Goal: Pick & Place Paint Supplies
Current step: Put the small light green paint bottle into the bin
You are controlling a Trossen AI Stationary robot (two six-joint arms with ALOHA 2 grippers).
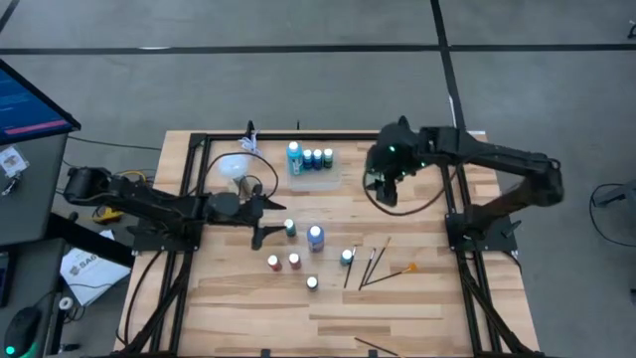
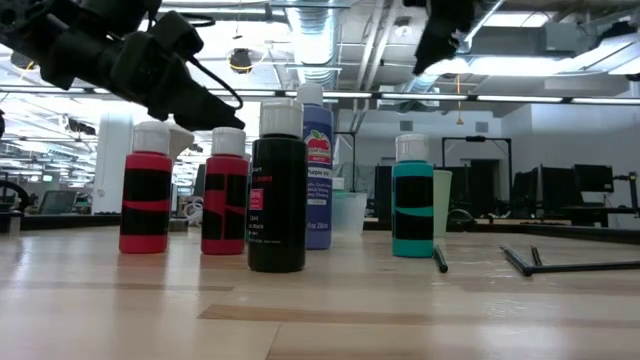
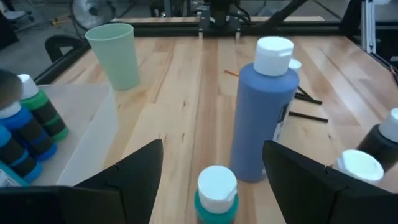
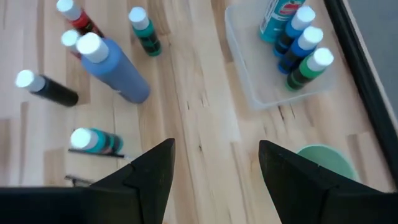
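Small white-capped paint bottles stand upright on the wooden table: a tall blue one (image 1: 315, 237), two red (image 1: 273, 263) (image 1: 294, 262), a black one (image 1: 312, 283) and a teal one (image 1: 347, 257). Thin dark brushes (image 1: 376, 267), one orange-tipped, lie flat to their right. Several more bottles (image 1: 310, 157) stand in the clear tray (image 1: 316, 180). My left gripper (image 3: 214, 168) is open well above the table, near a small teal-green bottle (image 3: 216, 196) without touching it. My right gripper (image 4: 214, 165) is open, high above the table near the tray.
The translucent green cup (image 4: 323, 160) stands beneath my right gripper, beside the tray (image 4: 280, 87). A white rounded object (image 1: 233, 165) sits at the table's far left. A black frame (image 1: 194, 159) borders the table. Bare wood lies along the near edge.
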